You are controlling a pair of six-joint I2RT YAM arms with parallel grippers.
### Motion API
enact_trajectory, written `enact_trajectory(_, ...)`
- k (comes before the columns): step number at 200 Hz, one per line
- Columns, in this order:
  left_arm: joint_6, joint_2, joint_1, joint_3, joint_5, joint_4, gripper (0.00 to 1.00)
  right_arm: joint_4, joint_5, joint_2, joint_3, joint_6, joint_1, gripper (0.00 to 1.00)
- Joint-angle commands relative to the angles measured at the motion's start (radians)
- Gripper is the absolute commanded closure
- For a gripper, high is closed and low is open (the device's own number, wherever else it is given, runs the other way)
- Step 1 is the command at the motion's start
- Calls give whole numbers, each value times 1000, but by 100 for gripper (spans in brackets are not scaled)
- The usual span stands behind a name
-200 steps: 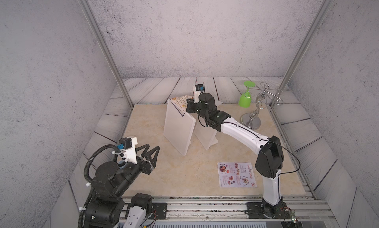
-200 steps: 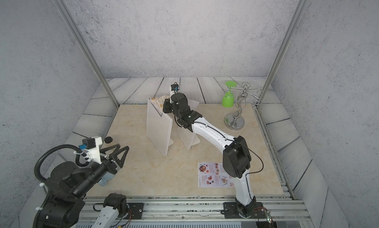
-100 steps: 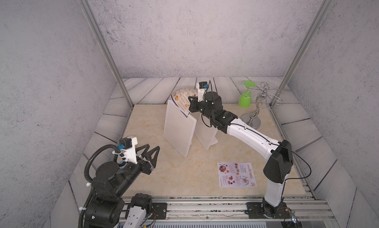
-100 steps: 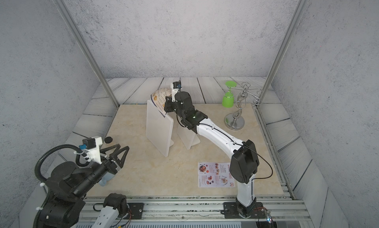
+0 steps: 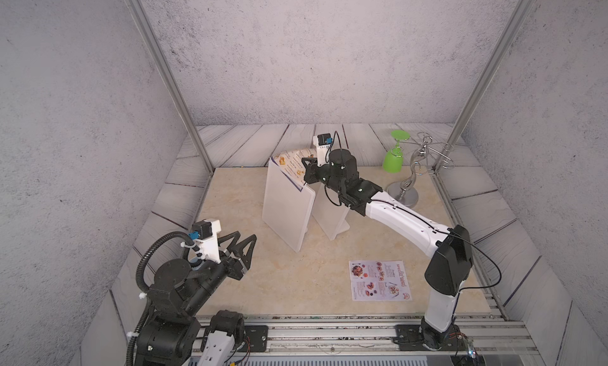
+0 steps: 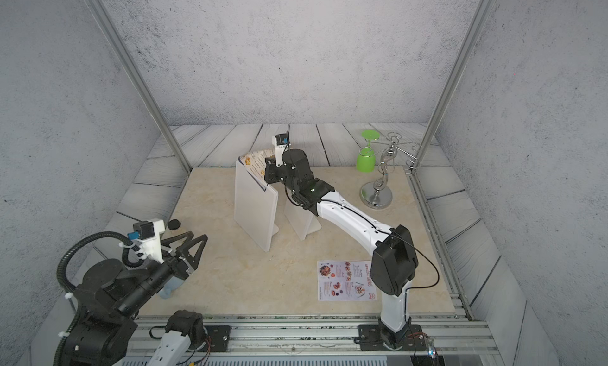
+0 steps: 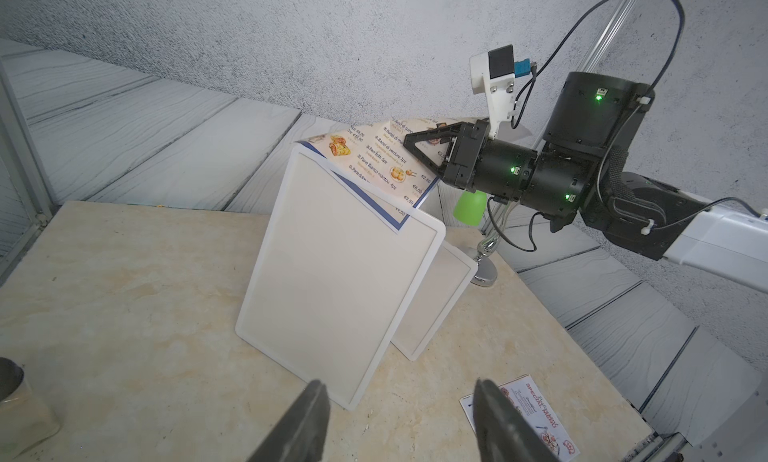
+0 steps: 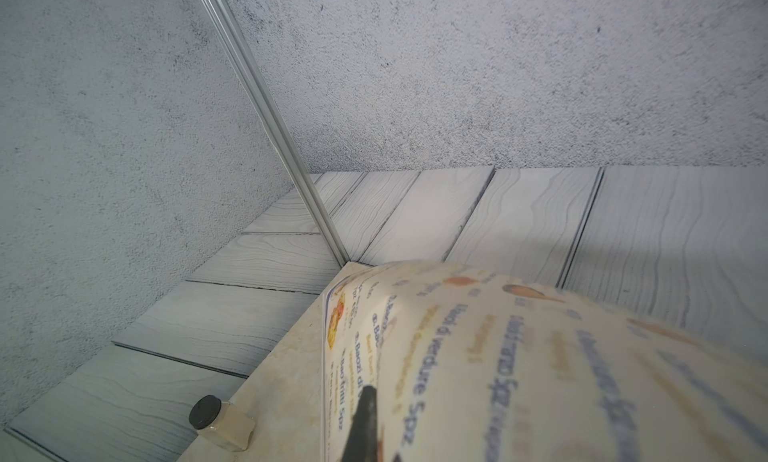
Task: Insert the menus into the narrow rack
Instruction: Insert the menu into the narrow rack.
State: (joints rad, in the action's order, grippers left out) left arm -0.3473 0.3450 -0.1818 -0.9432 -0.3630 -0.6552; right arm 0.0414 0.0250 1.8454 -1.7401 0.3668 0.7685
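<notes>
Right end effector (image 7: 411, 142) clamps the bowed cream menu (image 7: 374, 159); left end effector (image 7: 399, 385) stands apart, empty. Feed your sheet's lower edge squarely into the rack (image 7: 340, 252) slot

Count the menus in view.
2: cream blue-bordered paper menu, pinched by the right gripper at the white plastic rack top; small white red-headed menu flat on the beige tabletop.

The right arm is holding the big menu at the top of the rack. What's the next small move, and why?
Probably ease the right gripper down a little, jaws shut, feeding the menu deeper. Only its blue-bordered lower corner is at the top edge of the rack; most of the sheet bows above it, so releasing now would likely let it flop out.
</notes>
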Motion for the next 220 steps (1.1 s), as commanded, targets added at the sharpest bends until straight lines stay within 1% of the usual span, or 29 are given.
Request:
enact_trajectory(1,-4,-3,-4,9,-10,11,41,21,-32,-83,24,-28,1,100)
enact_trajectory(95,-4,0,-4,5,-11,11,41,22,-69,-146,87,-78,0,100)
enact_trajectory(143,-6,0,-4,7,-11,12,41,-20,-95,-156,83,-103,1,100)
enact_trajectory(220,-9,-4,-4,9,-8,8,41,-45,-99,-172,97,-120,0,100)
